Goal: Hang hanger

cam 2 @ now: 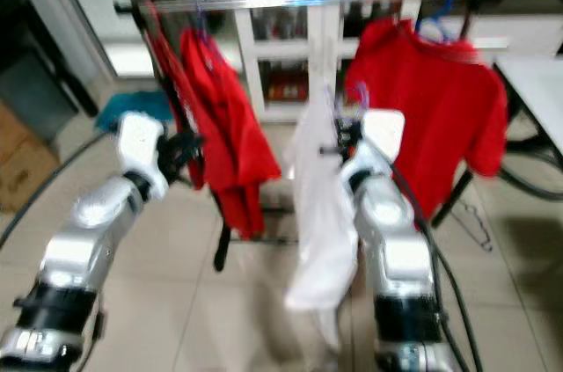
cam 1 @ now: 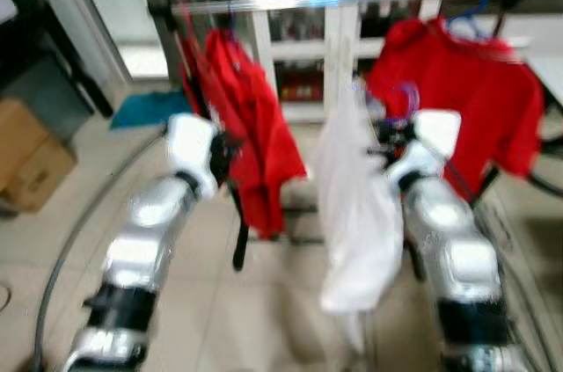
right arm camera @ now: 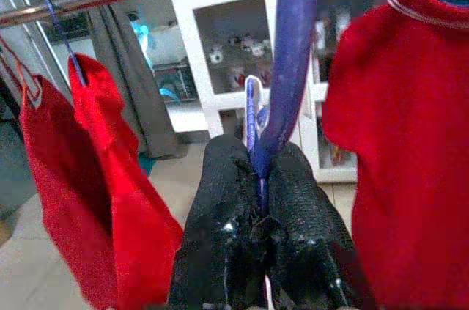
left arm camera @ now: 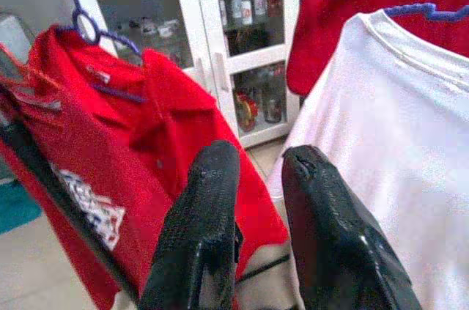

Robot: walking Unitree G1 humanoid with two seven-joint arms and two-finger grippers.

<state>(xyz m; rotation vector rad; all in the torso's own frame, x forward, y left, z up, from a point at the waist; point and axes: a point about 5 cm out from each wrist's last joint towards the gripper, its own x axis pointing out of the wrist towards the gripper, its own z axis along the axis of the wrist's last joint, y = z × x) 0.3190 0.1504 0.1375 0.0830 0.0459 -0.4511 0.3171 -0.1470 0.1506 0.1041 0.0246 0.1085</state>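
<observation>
My right gripper [right arm camera: 258, 211] is clamped tight on the purple hanger [right arm camera: 282, 83], white shirt [cam 1: 356, 214] dangling off it just below the rail [cam 1: 352, 1]. Left gripper [left arm camera: 253, 178] is empty, fingers a narrow gap apart, near the red polo [left arm camera: 110, 149]. To do this well I'd lift till the hook clears the bar, aim for the bare stretch btwn the reds, lower, then let go. Count: 1 white shirt, 3 red garments hung, 1 rail, 1 cabinet [cam 1: 343, 29] behind.
</observation>
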